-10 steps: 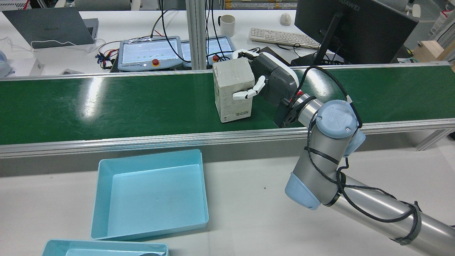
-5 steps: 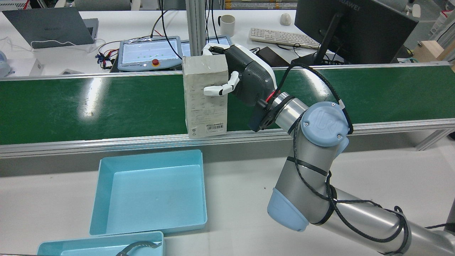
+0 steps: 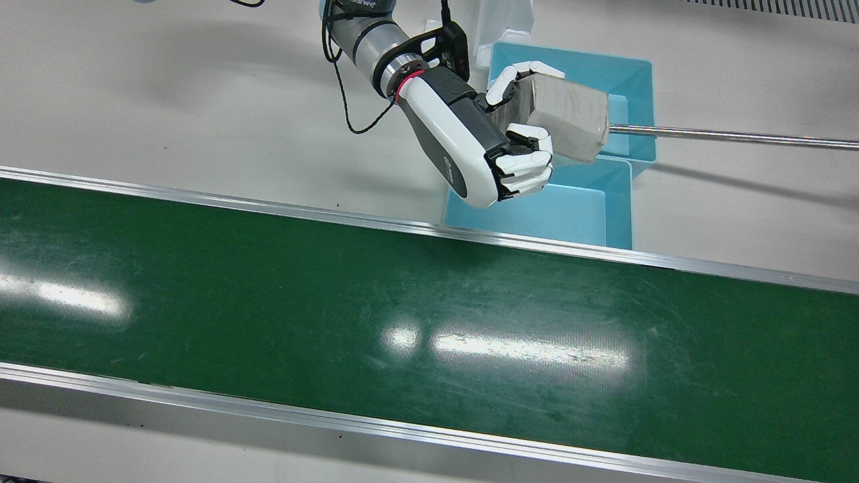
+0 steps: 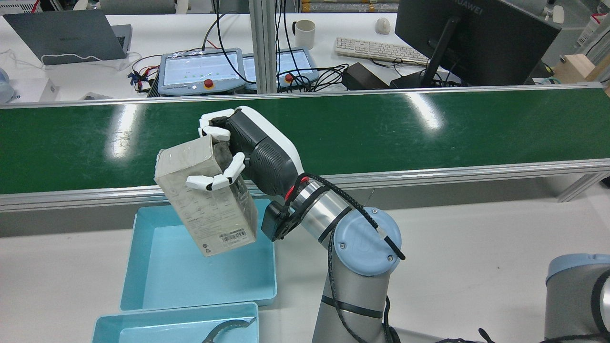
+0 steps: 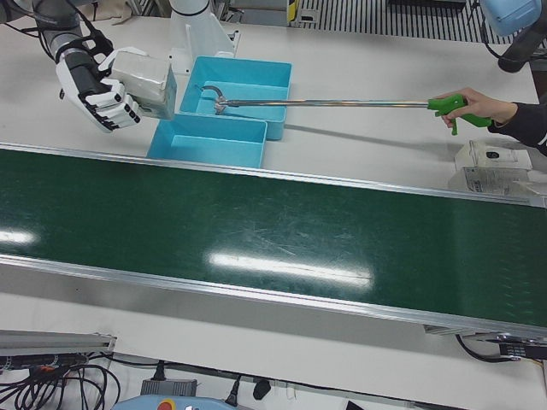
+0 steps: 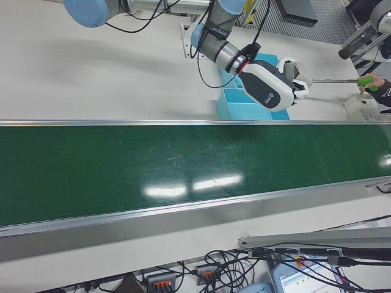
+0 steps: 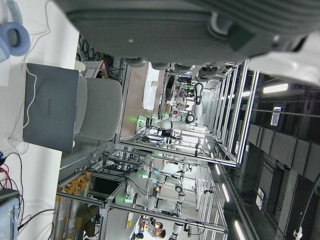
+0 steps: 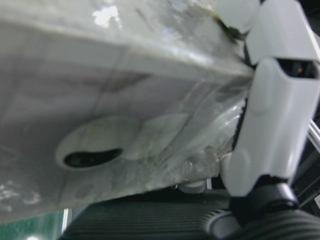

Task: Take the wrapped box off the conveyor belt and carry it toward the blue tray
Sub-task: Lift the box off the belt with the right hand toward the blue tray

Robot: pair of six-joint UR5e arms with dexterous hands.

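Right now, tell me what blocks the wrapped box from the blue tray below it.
Nothing visible: the grey plastic-wrapped box, held by the right robot hand, hangs over the empty light-blue plastic tray. A person's long metal grabber reaches only into the adjacent tray.

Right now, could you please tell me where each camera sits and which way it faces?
Front view: overhead, looking down at the conveyor belt; right hand grips the wrapped box.
Rear view: high behind, facing forward; box above the blue tray.
Left-front view: operators' side; a person's hand holds a grabber tool.
Right-front view: operators' side, right arm.
Left hand view: sideways, lab background.
Right hand view: box close-up.
Front and rear views share hand, box, tray.
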